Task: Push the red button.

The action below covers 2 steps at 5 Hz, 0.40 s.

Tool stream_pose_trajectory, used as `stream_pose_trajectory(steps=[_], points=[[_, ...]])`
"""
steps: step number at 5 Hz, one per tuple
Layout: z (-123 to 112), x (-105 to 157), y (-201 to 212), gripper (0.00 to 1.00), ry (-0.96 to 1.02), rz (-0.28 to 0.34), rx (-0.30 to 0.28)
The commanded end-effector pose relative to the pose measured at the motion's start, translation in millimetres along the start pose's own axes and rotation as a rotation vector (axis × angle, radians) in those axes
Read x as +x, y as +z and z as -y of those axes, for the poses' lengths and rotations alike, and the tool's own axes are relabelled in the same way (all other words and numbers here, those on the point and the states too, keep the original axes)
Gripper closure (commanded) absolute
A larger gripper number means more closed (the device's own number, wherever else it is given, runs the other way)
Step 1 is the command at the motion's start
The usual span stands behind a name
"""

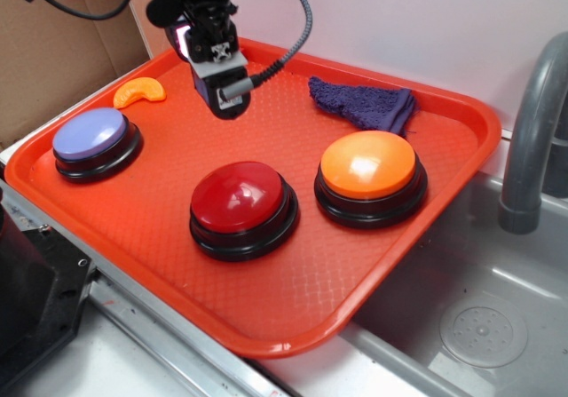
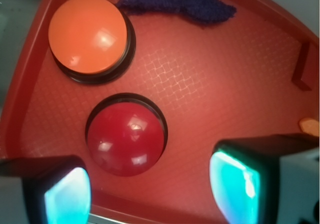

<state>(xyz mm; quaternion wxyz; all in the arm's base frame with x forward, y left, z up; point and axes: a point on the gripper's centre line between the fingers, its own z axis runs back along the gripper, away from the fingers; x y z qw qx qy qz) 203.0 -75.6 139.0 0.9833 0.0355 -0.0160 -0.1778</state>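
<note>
From the exterior view, the end effector (image 1: 229,104) is hanging above the orange tray (image 1: 293,317), behind the red button (image 1: 240,200) sitting mid-tray. From the wrist view, its fingers (image 2: 67,196) are standing apart, holding nothing, with the red button (image 2: 126,140) lying between the fingers, beside the orange button (image 2: 88,33). No writing is showing.

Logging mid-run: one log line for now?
gripper: open, above tray | red button: untouched | contact: none
</note>
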Motion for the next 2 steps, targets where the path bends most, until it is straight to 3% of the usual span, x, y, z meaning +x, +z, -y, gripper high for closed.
stream_pose_trajectory(steps=[1, 2], points=[[-1.4, 5.3, 22.9, 0.00, 0.024, 0.077, 0.007], [-2.0, 3.7, 25.7, 0.00, 0.021, 0.086, 0.023]])
